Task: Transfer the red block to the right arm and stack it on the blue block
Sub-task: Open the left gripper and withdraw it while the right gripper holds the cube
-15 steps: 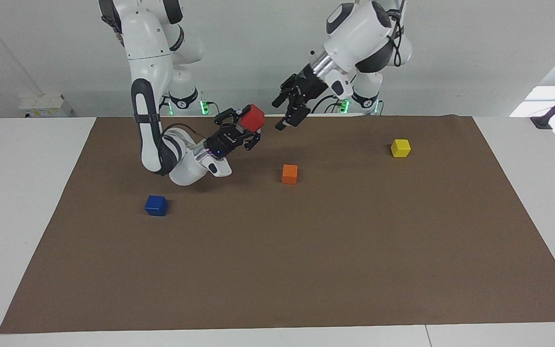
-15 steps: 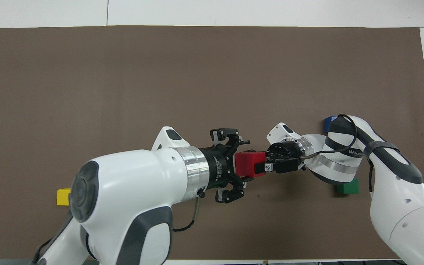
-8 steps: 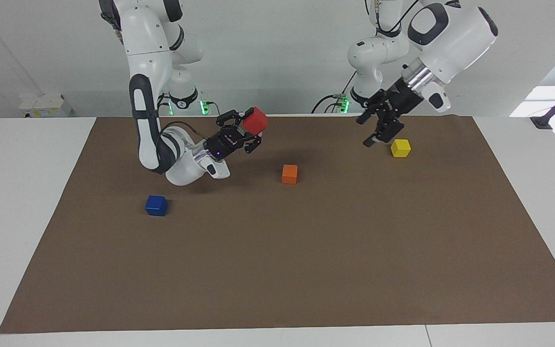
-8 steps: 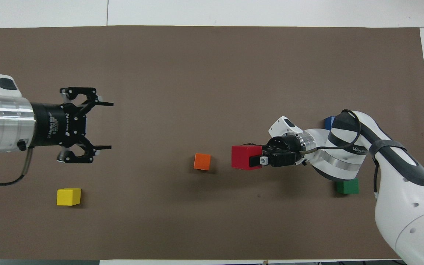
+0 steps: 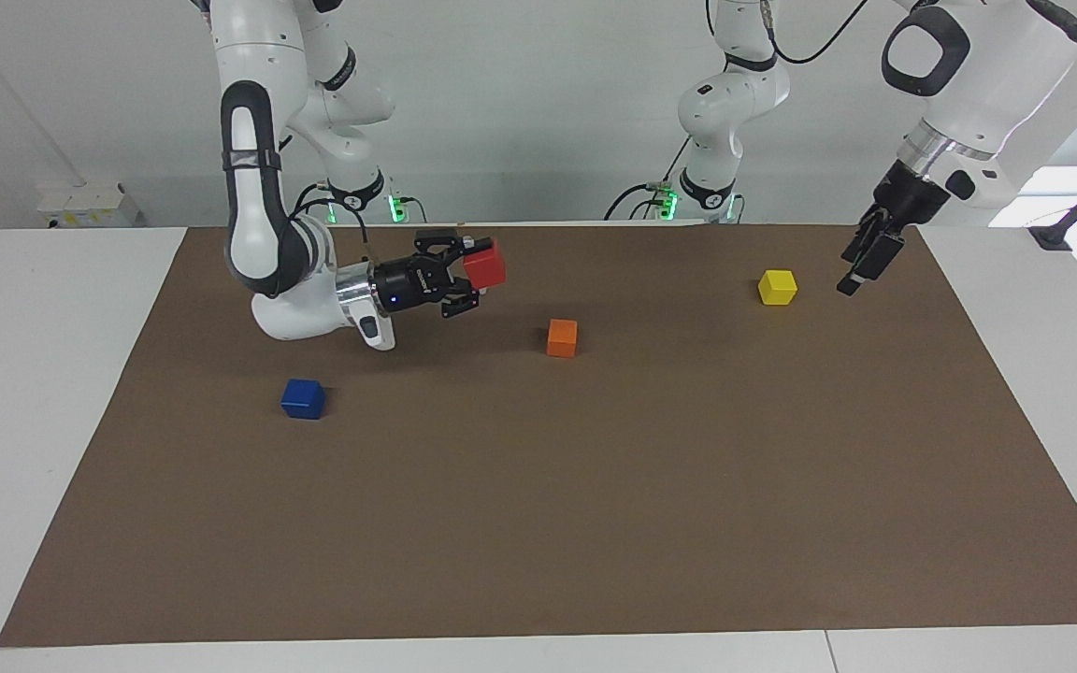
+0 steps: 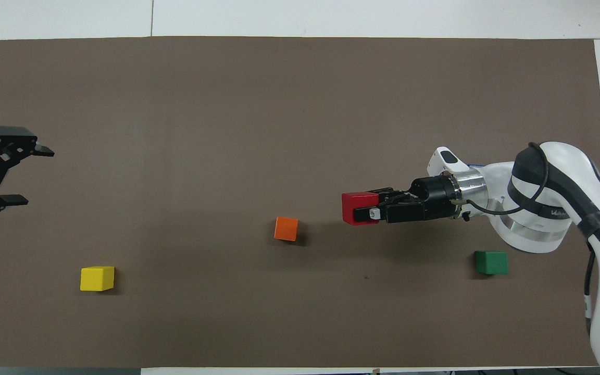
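Note:
The red block [image 5: 485, 266] is held in my right gripper [image 5: 477, 272], which is shut on it and holds it in the air over the brown mat, with the arm reaching out level; it also shows in the overhead view [image 6: 354, 206], in the right gripper [image 6: 369, 212]. The blue block [image 5: 303, 398] sits on the mat, farther from the robots than the right arm's wrist; in the overhead view that arm hides it. My left gripper [image 5: 861, 265] is open and empty, raised beside the yellow block at the left arm's end of the mat [image 6: 30, 176].
An orange block [image 5: 562, 337] [image 6: 286, 228] lies mid-mat, toward the left arm's end from the red block. A yellow block [image 5: 777, 287] [image 6: 97, 278] lies near the left arm's end. A green block [image 6: 491, 262] lies near the right arm's base, close under its forearm.
The left gripper, open, has pulled away from the red block to the left arm's end of the mat. The right gripper kept the red block and levelled out, drawing back slightly.

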Action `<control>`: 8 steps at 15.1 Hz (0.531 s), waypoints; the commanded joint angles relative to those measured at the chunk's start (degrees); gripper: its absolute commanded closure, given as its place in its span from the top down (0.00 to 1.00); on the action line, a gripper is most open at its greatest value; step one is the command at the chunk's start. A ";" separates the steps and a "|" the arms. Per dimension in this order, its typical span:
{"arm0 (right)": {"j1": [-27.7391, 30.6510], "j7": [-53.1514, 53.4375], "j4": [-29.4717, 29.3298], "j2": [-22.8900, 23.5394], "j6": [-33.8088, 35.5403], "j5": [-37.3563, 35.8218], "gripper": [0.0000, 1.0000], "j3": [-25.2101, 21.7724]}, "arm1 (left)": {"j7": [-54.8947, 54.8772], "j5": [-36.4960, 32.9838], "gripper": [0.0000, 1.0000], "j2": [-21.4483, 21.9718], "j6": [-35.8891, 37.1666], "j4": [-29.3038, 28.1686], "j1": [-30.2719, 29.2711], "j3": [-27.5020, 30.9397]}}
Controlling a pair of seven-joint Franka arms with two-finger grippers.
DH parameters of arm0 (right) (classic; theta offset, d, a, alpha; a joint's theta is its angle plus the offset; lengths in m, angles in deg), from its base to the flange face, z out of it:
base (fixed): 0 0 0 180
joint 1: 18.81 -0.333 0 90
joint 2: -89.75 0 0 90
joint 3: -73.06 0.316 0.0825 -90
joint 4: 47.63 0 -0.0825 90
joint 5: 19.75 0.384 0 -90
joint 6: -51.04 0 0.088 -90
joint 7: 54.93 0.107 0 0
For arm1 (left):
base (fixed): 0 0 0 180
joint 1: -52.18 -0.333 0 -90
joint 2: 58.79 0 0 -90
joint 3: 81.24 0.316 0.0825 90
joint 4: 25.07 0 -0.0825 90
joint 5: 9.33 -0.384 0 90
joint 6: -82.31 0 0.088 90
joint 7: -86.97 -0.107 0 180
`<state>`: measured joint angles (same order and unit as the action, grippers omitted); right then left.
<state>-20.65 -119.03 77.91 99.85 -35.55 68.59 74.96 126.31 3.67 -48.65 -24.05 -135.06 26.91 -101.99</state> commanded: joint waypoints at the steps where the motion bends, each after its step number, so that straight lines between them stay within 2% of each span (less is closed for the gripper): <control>1: 0.87 6.17 -1.61 -4.55 -8.74 -8.95 0.00 0.30 | -12.30 -8.85 1.00 -3.99 5.44 6.09 0.05 -0.60; 3: 0.96 11.69 -2.75 -6.57 -12.27 -14.92 0.00 0.04 | -26.00 -10.36 1.00 -4.26 7.91 7.24 -0.22 -0.51; 5: 0.96 18.89 -4.68 -8.68 -15.87 -25.53 0.00 -0.14 | -32.89 -14.91 1.00 -4.43 9.84 7.77 0.13 -0.60; 6: 0.87 22.76 -5.74 -9.56 -18.07 -30.46 0.00 -0.14 | -35.71 -16.59 1.00 -6.09 11.76 10.64 0.39 -0.95; 8: 0.87 29.97 -8.46 -9.92 -20.72 -42.13 0.00 -0.14 | -39.23 -18.53 1.00 -12.39 20.26 21.86 1.79 -1.22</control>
<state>-19.96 -96.21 71.96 90.89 -54.12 36.25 74.67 91.21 -11.19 -53.82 -12.37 -125.38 27.08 -102.76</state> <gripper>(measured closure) 0.414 0.000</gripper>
